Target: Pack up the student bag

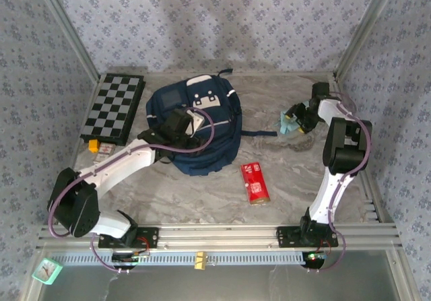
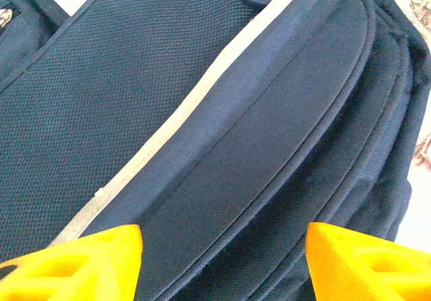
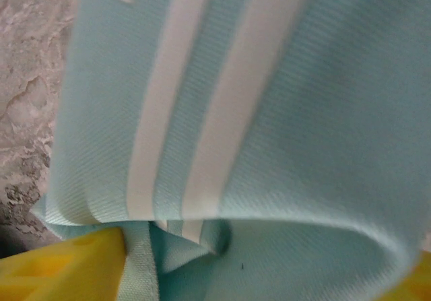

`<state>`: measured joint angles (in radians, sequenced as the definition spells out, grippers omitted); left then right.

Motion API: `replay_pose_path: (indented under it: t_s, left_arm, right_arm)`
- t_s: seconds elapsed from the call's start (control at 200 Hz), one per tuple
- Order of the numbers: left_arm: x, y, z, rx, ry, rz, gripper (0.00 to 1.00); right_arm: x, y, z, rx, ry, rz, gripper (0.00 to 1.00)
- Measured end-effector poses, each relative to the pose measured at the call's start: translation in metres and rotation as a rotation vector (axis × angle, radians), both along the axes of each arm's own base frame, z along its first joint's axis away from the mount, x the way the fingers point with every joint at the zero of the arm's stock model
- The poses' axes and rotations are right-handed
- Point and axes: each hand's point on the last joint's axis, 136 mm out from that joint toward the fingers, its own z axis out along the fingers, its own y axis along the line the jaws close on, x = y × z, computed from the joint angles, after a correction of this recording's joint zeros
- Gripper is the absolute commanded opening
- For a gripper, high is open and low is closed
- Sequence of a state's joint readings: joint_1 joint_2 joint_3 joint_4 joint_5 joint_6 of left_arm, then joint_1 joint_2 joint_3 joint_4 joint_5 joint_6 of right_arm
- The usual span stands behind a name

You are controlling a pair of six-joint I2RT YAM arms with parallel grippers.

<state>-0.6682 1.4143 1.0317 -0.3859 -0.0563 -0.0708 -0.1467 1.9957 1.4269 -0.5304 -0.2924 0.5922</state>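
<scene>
Two fingers [image 2: 81,264] of the left end effector [image 2: 222,260] are held apart over the one bag [image 2: 168,99] laid on the counter [image 1: 202,193], while one pouch [image 3: 283,112] is straddled by the right end effector [image 3: 236,277], its grip not discernible.

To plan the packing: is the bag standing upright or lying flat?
Lying flat: the bag rests on the table, its front facing up toward the top camera.

Student bag [image 1: 202,146] centre-back on tabletop [image 1: 195,196]. Chessboard [image 1: 113,108] just beside bag, at its 9 o'clock. Box [image 1: 255,182] near, at 4 o'clock. Pencil case [image 1: 287,122] at 3 o'clock, apart, inside right tool [image 3: 236,274]. Left tool [image 2: 222,264] over bag.
</scene>
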Motion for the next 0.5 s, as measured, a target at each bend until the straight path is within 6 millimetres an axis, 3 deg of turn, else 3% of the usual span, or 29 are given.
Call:
replay_pose_path:
  t_s: [0.12,0.23,0.38,0.5]
  left_arm:
    - [0.001,-0.009,0.001,0.012,0.007,-0.043,0.7]
    - [-0.007,-0.026,-0.007,0.051,0.027,-0.12,0.72]
    - [-0.014,-0.049,-0.023,0.114,0.047,-0.203,0.7]
    - [-0.005,-0.052,-0.033,0.164,0.04,-0.204,0.61]
  right_arm:
    - [0.003,-0.003,0.001,0.0,-0.011,0.0,0.18]
    - [0.003,-0.002,0.001,-0.001,-0.024,0.016,0.04]
    - [-0.008,0.001,0.002,0.006,-0.025,0.026,0.0]
    - [-0.019,0.007,0.007,0.021,-0.028,0.035,0.0]
